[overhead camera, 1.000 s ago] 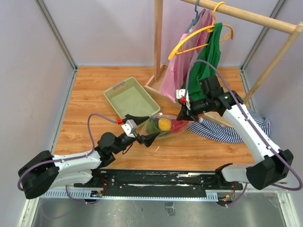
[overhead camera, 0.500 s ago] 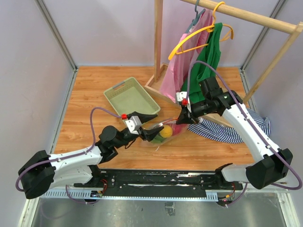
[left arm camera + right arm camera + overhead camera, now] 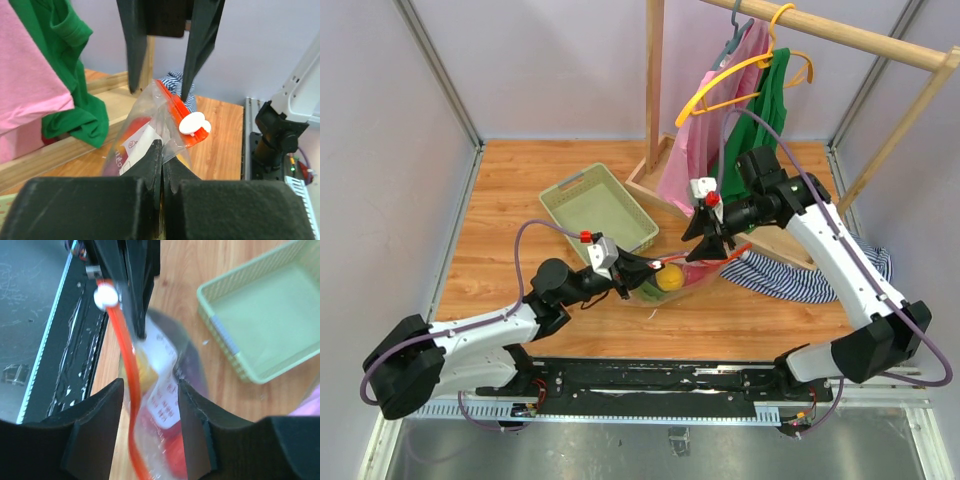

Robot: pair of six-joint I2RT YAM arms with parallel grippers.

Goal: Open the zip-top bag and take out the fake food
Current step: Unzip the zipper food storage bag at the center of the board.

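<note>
Pinching zip-top bag (image 3: 142,112) edge w/ left gripper (image 3: 162,156), right gripper (image 3: 149,390) parted astride zip strip (image 3: 128,390), green basket (image 3: 598,210) near

A wooden clothes rack (image 3: 654,80) stands at the back right of the plank-topped table (image 3: 510,190). A pink garment (image 3: 692,165), a green one (image 3: 760,120) and a yellow hanger (image 3: 735,72) hang from its rail. A blue-striped cloth (image 3: 800,280) lies just in front of the rack's base. Pale lilac walls (image 3: 560,70) with grey metal posts (image 3: 440,70) rise behind and left of the rack.
</note>
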